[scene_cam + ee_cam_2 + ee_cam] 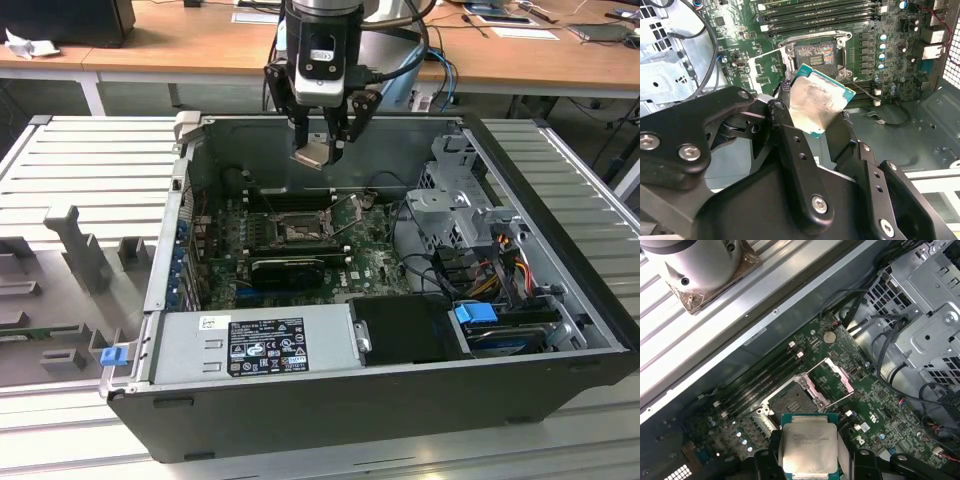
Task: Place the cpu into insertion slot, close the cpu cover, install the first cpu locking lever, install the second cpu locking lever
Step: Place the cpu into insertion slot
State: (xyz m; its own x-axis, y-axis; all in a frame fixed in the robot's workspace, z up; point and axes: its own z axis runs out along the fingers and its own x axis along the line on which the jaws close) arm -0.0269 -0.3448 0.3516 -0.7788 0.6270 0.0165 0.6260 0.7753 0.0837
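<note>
While the gripper (320, 145) hangs over the open case, its fingers (790, 145) pinch opposite edges of the cpu (807, 447), well above the insertion slot (792, 399). Likely light, stiff and fragile underneath (edges only). Square, so no long axis. Its silvery face is tilted.

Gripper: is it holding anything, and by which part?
The cpu, clamped at two opposite edges between the jaws of the gripper.
</note>
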